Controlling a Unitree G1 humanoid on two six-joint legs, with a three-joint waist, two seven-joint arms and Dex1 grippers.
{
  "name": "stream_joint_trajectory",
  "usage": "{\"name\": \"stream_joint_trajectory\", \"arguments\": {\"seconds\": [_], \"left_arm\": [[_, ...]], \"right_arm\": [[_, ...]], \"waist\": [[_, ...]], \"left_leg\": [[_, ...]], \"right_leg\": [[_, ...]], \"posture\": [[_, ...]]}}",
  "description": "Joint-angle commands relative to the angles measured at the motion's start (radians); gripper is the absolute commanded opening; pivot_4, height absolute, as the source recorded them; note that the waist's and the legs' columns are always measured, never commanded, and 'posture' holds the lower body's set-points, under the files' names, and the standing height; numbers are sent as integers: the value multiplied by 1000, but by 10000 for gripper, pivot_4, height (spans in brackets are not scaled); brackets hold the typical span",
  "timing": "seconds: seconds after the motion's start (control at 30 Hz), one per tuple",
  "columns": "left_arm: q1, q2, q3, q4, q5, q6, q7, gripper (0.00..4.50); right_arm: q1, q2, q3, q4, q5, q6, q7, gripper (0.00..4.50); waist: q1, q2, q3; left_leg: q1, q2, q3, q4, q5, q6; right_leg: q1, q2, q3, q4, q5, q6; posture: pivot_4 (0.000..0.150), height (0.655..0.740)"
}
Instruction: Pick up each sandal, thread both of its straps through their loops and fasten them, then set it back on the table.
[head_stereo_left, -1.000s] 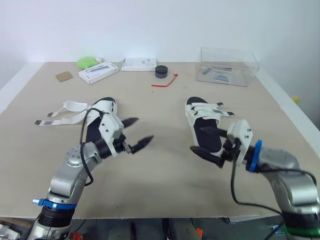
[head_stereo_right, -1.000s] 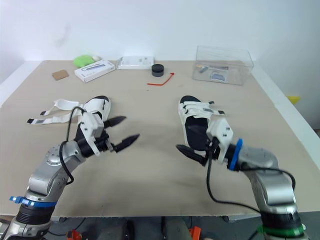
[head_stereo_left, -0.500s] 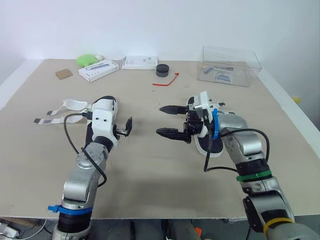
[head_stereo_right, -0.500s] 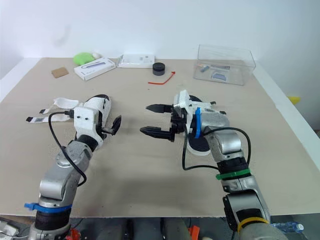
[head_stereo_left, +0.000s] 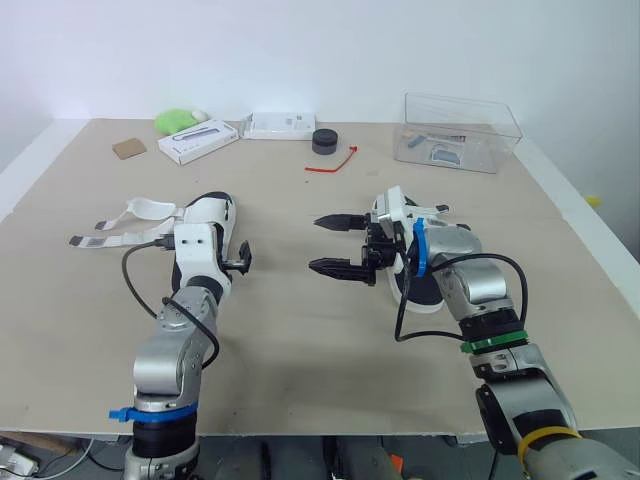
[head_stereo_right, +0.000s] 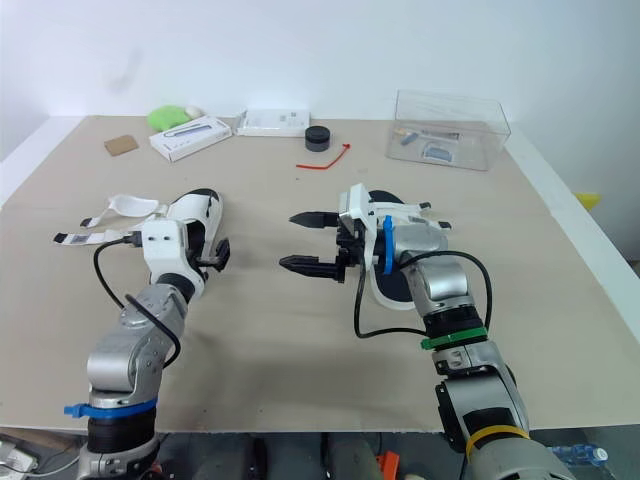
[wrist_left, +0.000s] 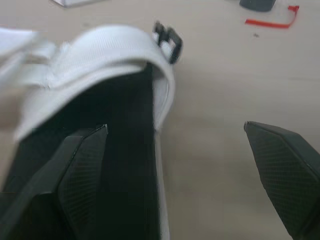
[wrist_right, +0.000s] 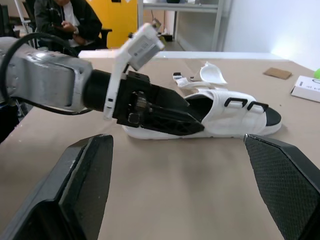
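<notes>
Beige table (head_stereo_left: 300, 340) seen from above: its far edge meets a white wall (head_stereo_left: 320, 40), and pale rims bound its left and right sides. The near half and the central strip between the two sandals are bare and give the widest open room. In the right wrist view, a yellow panel (wrist_right: 117, 15), shelving (wrist_right: 218, 25) and a seated person (wrist_right: 65, 20) stand beyond the table. Left sandal (head_stereo_right: 196, 212), white with a black footbed, lies flat on the robot's left half, well in from every edge, its loose straps (head_stereo_left: 120, 225) spread toward the left rim. Right sandal (head_stereo_right: 393, 288) lies flat on the right half, partly under the right forearm. White bands cross its upper; whether they are fastened cannot be told. Right gripper (head_stereo_left: 313, 243) hangs over the bare central strip and points toward the robot's left, fingers spread wide, holding nothing. Left gripper (wrist_left: 175, 127) is at the left sandal's inner side, fingers likewise wide apart and empty. In the left wrist view one finger (wrist_left: 82, 165) is over the footbed and the other over bare table, with a black buckle (wrist_left: 168, 39) beyond; contact cannot be told. Along the far edge, well apart from both sandals: a clear box (head_stereo_left: 458, 132), a white carton (head_stereo_left: 197, 142), a second carton (head_stereo_left: 280, 126), a green lump (head_stereo_left: 175, 123), a black disc (head_stereo_left: 323, 142), a red strip (head_stereo_left: 335, 163) and a brown card (head_stereo_left: 128, 150).
</notes>
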Motion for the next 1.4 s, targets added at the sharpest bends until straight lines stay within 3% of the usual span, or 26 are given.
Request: {"name": "stream_joint_trajectory", "arguments": {"seconds": [0.03,0.43,0.6,0.77,0.93,1.0,1.07,1.2,1.27,1.4], "left_arm": [[-59,23,20,53,-13,-30,-29,45000],[-238,85,-2,418,13,-161,-123,45000],[-257,99,7,483,18,-192,-140,24421],[-249,135,10,480,8,-211,-187,547],[-212,235,-79,423,-4,-316,-428,547],[-171,315,-169,347,-3,-399,-609,547],[-56,457,-255,174,-69,-524,-917,547],[75,640,-313,67,-102,-682,-1196,547],[111,696,-318,59,-116,-745,-1285,547],[104,710,-318,107,-116,-784,-1312,547]], "right_arm": [[4,-6,-12,-47,-1,-9,-10,44764],[41,-14,-14,-112,-6,6,-56,44764],[44,-18,-13,-121,-8,9,-59,45000],[35,-21,-14,-113,-10,6,-59,45000],[22,-23,-17,-103,-8,6,-53,45000],[15,-31,-19,-101,-3,13,-40,45000],[20,-54,-23,-116,8,29,-16,45000],[53,-99,-27,-156,24,50,14,45000],[79,-119,-32,-185,28,62,19,45000],[116,-137,-41,-235,38,86,-6,45000]], "waist": [[-1,0,0],[0,0,0],[0,0,0],[0,0,0],[0,0,0],[0,0,0],[-2,0,1],[0,1,1],[0,1,1],[2,2,1]], "left_leg": [[0,0,0,0,0,0],[0,-1,0,0,0,0],[0,-1,0,0,0,0],[0,-1,0,0,0,-1],[0,-1,1,0,0,-1],[-1,0,0,-1,0,-1],[-2,0,1,-1,0,-2],[-2,1,2,-1,-2,-10],[-3,2,1,-1,-4,-8],[-2,1,0,-1,-4,-7]], "right_leg": [[0,0,0,0,0,0],[0,-1,0,0,0,1],[0,-1,0,0,0,1],[0,-1,0,0,0,1],[0,-1,0,0,0,0],[-1,-1,0,0,0,0],[-2,-2,0,0,0,0],[-3,-4,0,0,-3,-3],[-3,-5,-1,0,-4,-4],[-3,-1,-1,1,-8,-2]], "posture": [[1500,7400],[1500,7400],[1500,7400],[1500,7400],[1500,7400],[1500,7400],[1500,7400],[1500,7400],[1500,7400],[1500,7400]]}}
